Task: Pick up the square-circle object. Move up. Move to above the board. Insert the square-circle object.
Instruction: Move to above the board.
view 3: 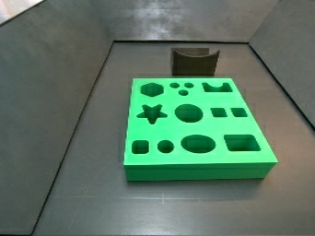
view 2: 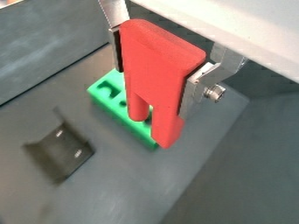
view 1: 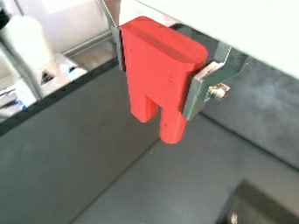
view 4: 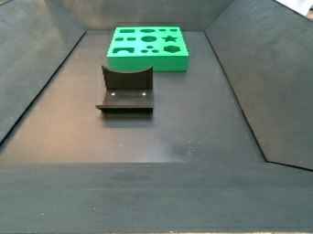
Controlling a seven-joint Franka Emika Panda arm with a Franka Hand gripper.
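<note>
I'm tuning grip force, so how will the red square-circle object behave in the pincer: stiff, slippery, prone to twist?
Probably stiff: the square-circle object keeps straight edges between the fingers of the pincer. Its smooth faces might slip somewhat. It hangs prongs-down high over the floor, gripped near its top, so a knock could perhaps pivot it.

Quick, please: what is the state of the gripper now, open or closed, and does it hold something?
Gripper: closed on the square-circle object, held above the floor; not seen in the side views.
</note>
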